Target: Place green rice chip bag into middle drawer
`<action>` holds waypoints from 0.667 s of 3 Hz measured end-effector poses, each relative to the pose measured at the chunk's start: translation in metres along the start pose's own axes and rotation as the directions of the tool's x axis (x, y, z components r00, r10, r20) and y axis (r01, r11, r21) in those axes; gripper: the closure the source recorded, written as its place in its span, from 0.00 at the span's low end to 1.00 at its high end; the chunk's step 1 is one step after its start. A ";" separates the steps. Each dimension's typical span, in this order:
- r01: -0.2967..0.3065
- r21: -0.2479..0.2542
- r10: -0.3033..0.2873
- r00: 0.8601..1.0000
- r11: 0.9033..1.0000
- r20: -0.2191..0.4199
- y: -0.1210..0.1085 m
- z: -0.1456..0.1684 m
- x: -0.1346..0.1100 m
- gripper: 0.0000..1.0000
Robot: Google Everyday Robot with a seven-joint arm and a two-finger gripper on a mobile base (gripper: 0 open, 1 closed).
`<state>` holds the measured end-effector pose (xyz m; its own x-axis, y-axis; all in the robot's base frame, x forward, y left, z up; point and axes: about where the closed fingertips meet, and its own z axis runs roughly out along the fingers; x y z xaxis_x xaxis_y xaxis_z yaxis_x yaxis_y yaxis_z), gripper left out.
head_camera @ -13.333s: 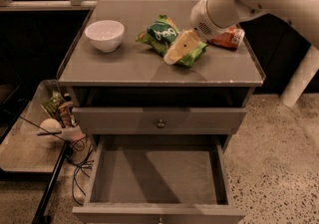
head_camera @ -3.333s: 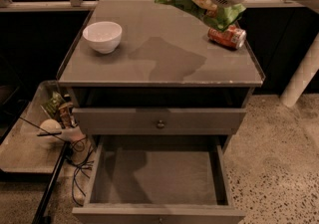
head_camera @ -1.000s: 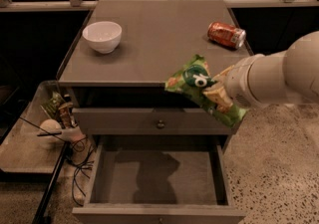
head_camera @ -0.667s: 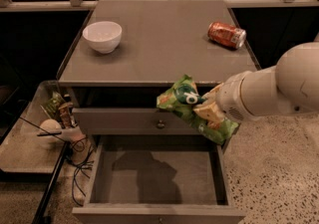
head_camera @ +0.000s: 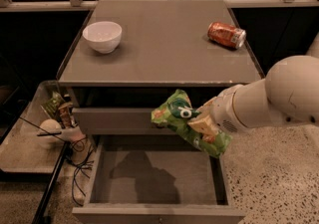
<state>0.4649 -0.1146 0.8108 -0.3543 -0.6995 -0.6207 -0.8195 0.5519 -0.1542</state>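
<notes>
Your gripper [head_camera: 203, 124] is clenched on the green rice chip bag [head_camera: 175, 113]; both hang above the open middle drawer [head_camera: 130, 184].

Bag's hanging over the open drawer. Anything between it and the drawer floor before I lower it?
Nothing visible. The gripper holds the green rice chip bag in the air above the middle drawer, which stands pulled out; its floor shows only a shadow.
</notes>
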 end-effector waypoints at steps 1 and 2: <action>-0.024 -0.001 0.024 1.000 1.000 -0.002 0.002 0.012 0.003 1.00; -0.071 -0.033 0.071 0.997 0.997 0.006 0.006 0.050 0.012 1.00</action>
<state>0.4784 -0.0965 0.7641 -0.4087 -0.6557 -0.6349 -0.8069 0.5846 -0.0843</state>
